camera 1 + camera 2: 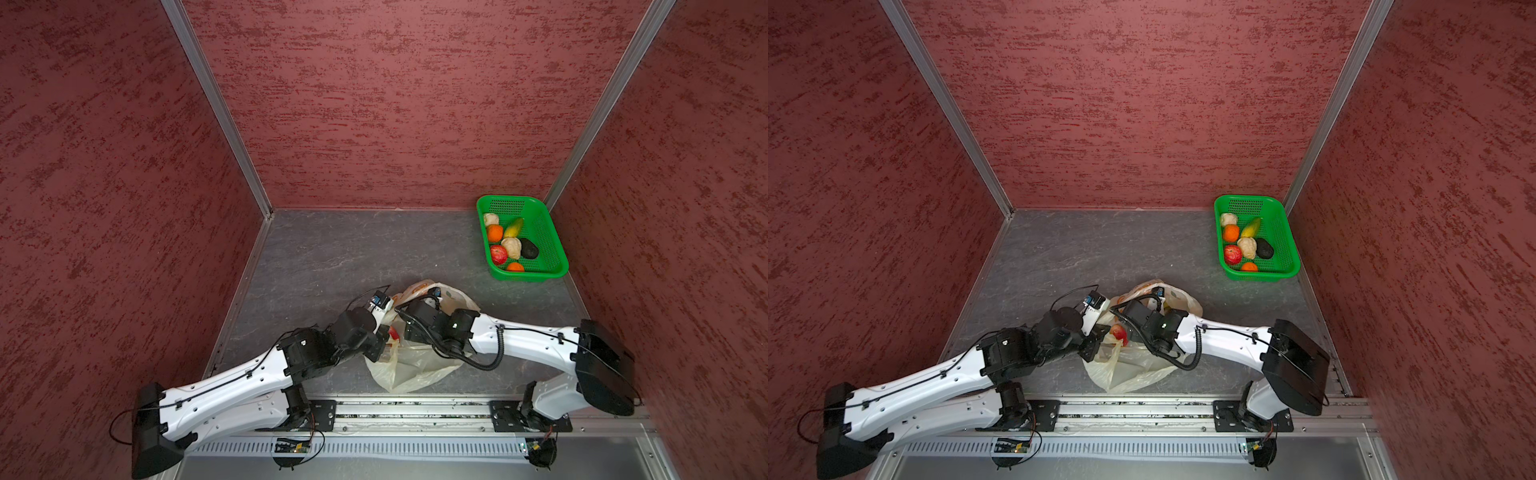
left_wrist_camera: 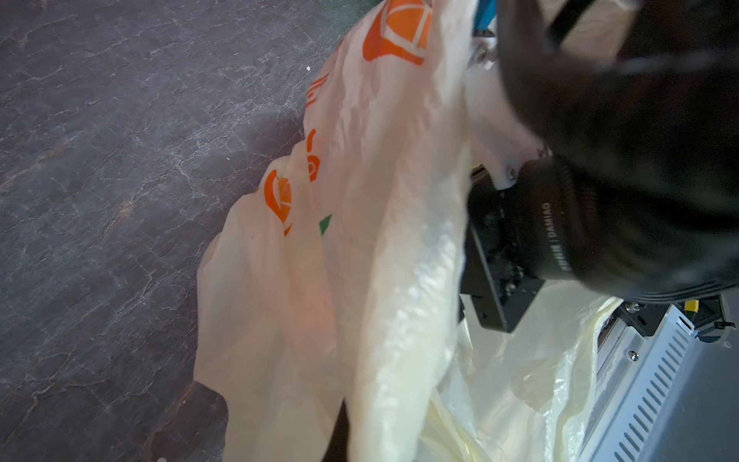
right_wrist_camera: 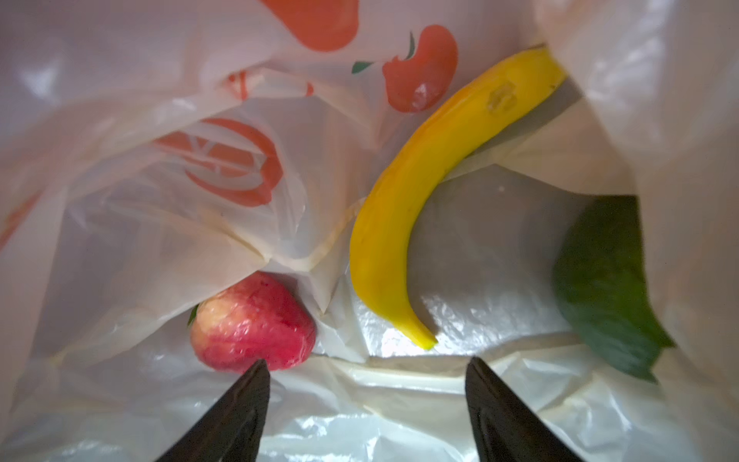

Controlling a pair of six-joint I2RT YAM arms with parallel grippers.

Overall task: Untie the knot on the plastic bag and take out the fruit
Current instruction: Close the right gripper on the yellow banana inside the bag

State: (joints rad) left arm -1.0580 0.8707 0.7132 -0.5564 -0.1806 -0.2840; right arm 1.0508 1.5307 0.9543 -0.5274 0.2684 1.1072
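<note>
While left claw [image 1: 379, 348] pinches the plastic bag [image 1: 415, 365] rim closed, right claw [image 3: 368, 362] gapes wide and empty inside it, tips beside apple [image 3: 252, 324] and banana [image 3: 412, 208].

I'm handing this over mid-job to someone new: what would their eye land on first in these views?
The bright green basket at the far right corner, already holding several fruit. Then, in the right wrist view, the right gripper open inside the plastic bag, with a yellow banana, a red apple and a green fruit lying ahead of it.
</note>
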